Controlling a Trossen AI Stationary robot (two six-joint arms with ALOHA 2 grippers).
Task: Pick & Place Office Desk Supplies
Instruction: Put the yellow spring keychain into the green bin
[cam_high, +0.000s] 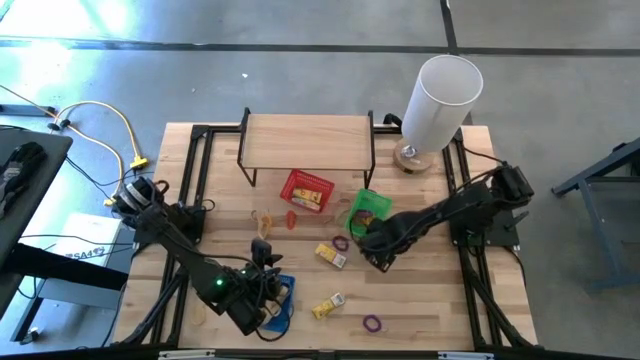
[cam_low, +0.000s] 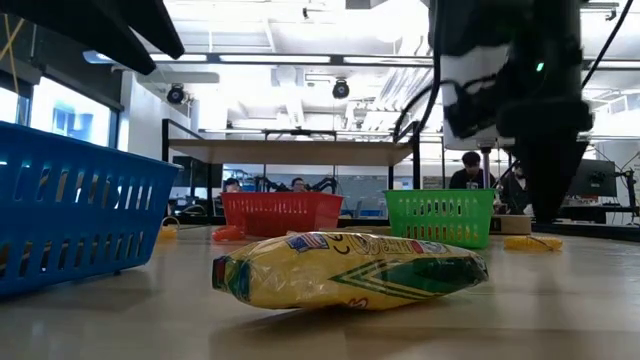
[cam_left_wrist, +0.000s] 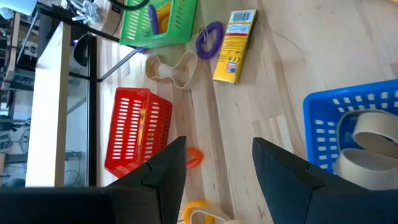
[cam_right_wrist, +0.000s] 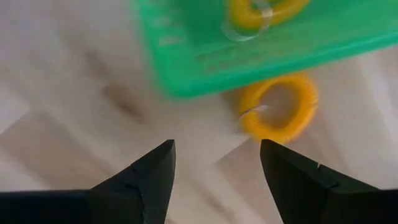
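Observation:
Small supplies lie on the wooden table (cam_high: 420, 300): two yellow boxes (cam_high: 331, 255) (cam_high: 328, 306), purple loops (cam_high: 341, 243) (cam_high: 372, 323), an orange loop (cam_left_wrist: 194, 157) and a tan band (cam_left_wrist: 171, 68). My right gripper (cam_right_wrist: 217, 168) points down, open over bare wood at the green basket's (cam_high: 368, 208) near side. A yellow loop (cam_right_wrist: 278, 107) lies flat on the table beside that basket, just beyond the fingers. Another yellow loop (cam_right_wrist: 267, 9) lies inside the basket. My left gripper (cam_left_wrist: 217, 146) hovers open and slanting down beside the blue basket (cam_high: 278, 300), touching nothing.
A red basket (cam_high: 305, 190) stands in front of a low wooden shelf (cam_high: 305, 140). A tall white cylinder (cam_high: 440, 100) stands at the far right. Rolls of tape (cam_left_wrist: 367, 149) fill the blue basket. In the low view a yellow box (cam_low: 350, 270) lies nearest.

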